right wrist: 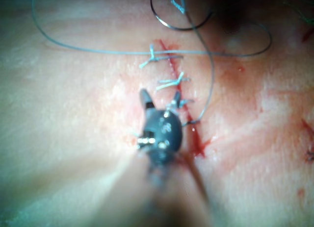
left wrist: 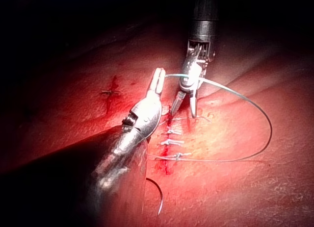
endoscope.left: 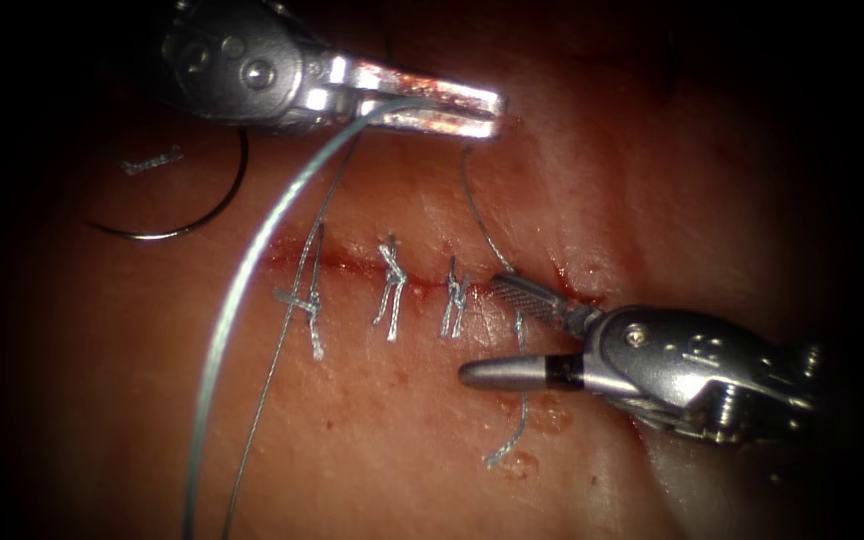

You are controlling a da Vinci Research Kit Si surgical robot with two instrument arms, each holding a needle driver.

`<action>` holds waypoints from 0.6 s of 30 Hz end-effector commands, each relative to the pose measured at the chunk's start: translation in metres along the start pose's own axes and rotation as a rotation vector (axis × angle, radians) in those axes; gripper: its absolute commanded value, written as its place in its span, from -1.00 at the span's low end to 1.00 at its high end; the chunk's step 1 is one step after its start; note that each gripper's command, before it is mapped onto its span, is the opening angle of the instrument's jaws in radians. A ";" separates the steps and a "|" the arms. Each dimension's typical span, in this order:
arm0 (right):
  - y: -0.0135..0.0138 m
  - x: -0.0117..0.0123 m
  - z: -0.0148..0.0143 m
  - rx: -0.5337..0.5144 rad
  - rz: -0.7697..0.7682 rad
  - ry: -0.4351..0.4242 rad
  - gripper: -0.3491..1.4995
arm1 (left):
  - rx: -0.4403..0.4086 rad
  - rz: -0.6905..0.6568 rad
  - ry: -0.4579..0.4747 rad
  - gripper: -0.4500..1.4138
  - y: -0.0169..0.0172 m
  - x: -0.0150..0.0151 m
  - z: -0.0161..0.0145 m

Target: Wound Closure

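Observation:
The cut (endoscope.left: 352,263) runs across the tissue, with three knotted stitches (endoscope.left: 392,285) over it. My left tool (endoscope.left: 497,112) hovers on the far side of the cut, shut on the thread (endoscope.left: 242,270), which loops away to the left and down. My right tool (endoscope.left: 480,330) stands open at the cut's right end. The stitch's short thread tail (endoscope.left: 520,420) passes between its jaws, and they hold nothing. The curved needle (endoscope.left: 214,205) lies free on the tissue at far left, not in it. The needle (left wrist: 158,197) and both tools (left wrist: 158,74) (left wrist: 184,111) are also in the left wrist view.
A second, thinner strand (endoscope.left: 272,370) runs beside the loop toward the near edge. Red fluid (endoscope.left: 567,285) lines the cut. In the right wrist view the needle (right wrist: 181,22) lies beyond the stitches (right wrist: 169,81). Another short cut with a stitch (left wrist: 112,93) shows in the left wrist view.

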 end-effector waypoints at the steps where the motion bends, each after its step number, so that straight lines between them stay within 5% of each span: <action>1: -0.0004 0.0002 0.0031 0.022 -0.029 0.009 -0.24 | -0.002 -0.005 -0.002 -1.00 0.0005 -0.0010 0.0004; 4: 0.0000 0.0007 0.0060 0.051 -0.062 0.015 -1.00 | -0.001 -0.016 -0.009 -1.00 0.0020 -0.0016 0.0006; 9: 0.0030 0.0011 0.0082 0.008 -0.074 0.066 -1.00 | -0.004 -0.037 -0.010 -1.00 0.0057 -0.0024 0.0011; 18: 0.0065 0.0019 0.0067 -0.036 -0.053 0.159 -1.00 | -0.011 -0.075 -0.014 -1.00 0.0103 -0.0054 0.0013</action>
